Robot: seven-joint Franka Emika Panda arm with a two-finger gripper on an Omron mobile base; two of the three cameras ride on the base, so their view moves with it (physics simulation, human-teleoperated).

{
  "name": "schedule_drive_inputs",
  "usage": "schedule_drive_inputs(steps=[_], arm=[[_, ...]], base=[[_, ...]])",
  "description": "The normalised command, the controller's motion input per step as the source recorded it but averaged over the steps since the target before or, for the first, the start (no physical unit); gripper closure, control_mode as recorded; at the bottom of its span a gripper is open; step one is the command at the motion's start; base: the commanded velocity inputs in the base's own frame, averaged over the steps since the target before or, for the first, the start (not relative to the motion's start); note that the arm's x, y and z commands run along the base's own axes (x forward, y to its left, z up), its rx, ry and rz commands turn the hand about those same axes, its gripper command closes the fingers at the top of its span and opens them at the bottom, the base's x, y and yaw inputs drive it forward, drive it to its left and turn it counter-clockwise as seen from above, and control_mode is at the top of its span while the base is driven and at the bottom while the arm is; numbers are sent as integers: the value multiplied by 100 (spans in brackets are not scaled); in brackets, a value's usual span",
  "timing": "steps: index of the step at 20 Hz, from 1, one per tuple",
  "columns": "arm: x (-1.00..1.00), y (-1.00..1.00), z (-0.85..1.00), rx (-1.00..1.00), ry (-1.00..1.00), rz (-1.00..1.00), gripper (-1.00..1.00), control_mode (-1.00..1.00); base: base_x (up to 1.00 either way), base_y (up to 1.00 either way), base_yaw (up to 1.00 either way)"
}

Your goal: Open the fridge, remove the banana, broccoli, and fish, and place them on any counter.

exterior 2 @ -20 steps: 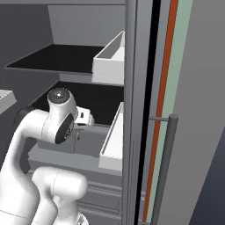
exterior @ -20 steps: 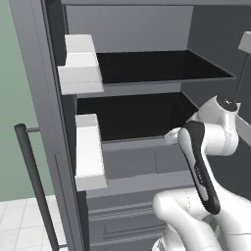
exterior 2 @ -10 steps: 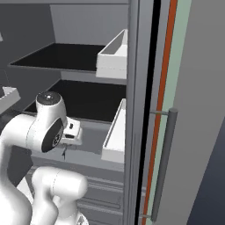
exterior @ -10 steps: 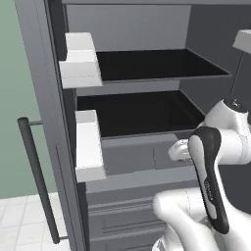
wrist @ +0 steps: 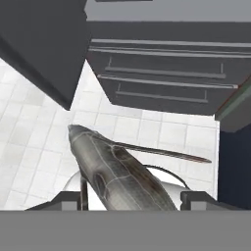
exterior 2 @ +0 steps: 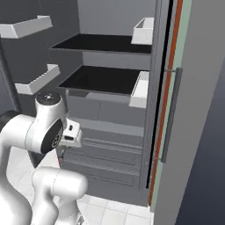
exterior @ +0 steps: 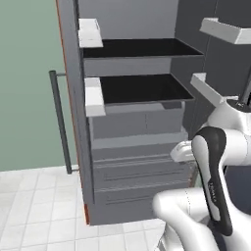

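The fridge point(exterior: 137, 132) stands open, its dark inner shelves point(exterior 2: 105, 80) bare and both doors swung wide. In the hand view my gripper point(wrist: 131, 198) is shut on the fish point(wrist: 115, 174), a slim silver-grey body that lies between the two fingertips with its head pointing up-left. The hand hangs in front of the fridge's lower drawers point(wrist: 166, 81), above the white tiled floor point(wrist: 162, 132). From the base cameras my hand point(exterior 2: 70, 134) sits low, near the drawer fronts point(exterior: 139, 169). The banana, the broccoli and the counter are out of view.
White door bins point(exterior: 93, 95) jut from the left door, and more bins point(exterior 2: 33, 79) from the other. A long bar handle point(exterior: 60, 122) runs down the outside of the left door. An orange-red edge point(exterior 2: 169, 88) marks the right door. Tiled floor point(exterior: 34, 206) lies to the left.
The whole picture has shifted: the base has backed away from the fridge, so the drawers and floor now show. My arm has drawn back from the lower shelf and sunk lower.
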Motion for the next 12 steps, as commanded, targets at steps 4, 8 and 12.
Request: schedule_drive_inputs(steps=[4, 8, 12], arm=[[0, 0, 0, 0, 0, 0, 100, 100], [0, 0, 0, 0, 0, 0, 100, 100], [0, 0, 0, 0, 0, 0, 100, 100]], base=[[-97, 71, 48], [-63, 60, 65], [-29, 54, 76]])
